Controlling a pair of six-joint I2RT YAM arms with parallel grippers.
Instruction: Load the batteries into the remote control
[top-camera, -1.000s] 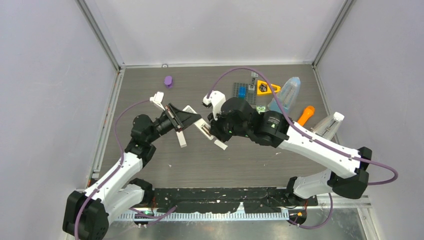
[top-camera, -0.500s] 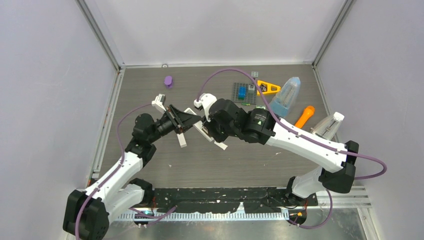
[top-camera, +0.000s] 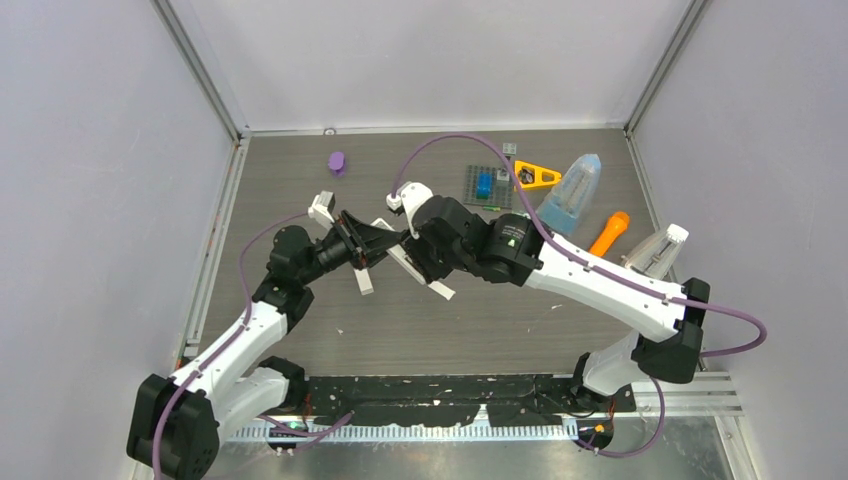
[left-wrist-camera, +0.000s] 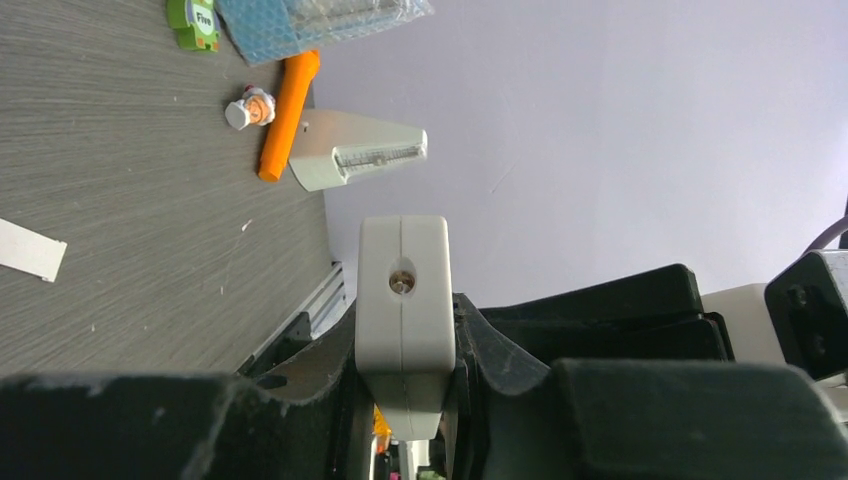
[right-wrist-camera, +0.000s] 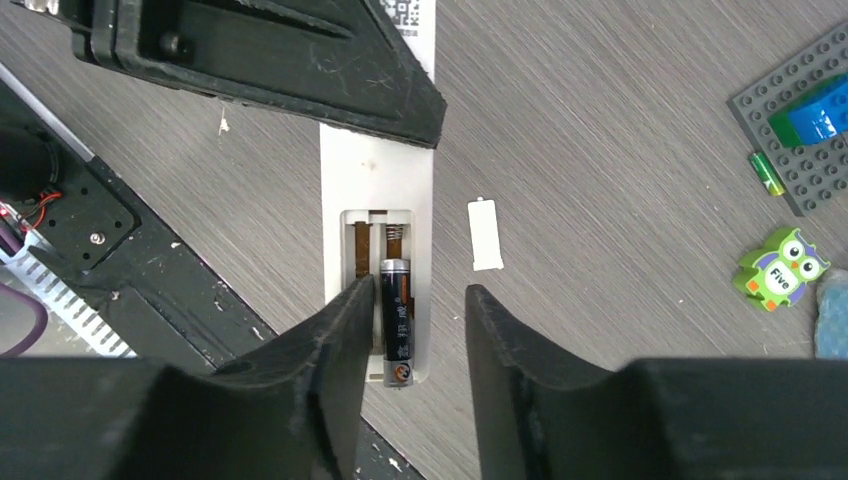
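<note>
One slim black battery (right-wrist-camera: 395, 320) lies in the white remote (right-wrist-camera: 378, 170); left gripper (left-wrist-camera: 405, 385) clamps the remote, right gripper (right-wrist-camera: 420, 300) gapes.

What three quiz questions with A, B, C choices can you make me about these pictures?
1. Where is the black battery? A) in the remote's open compartment B) on a shelf C) in a box
2. What colour is the owl toy? A) red B) green C) yellow
3. How is the right gripper? A) open B) shut on a spoon C) shut on a cup

Answers: 1 A, it lies in one slot, beside an empty one. 2 B, its body is green. 3 A, a wide gap shows between its fingers.
</note>
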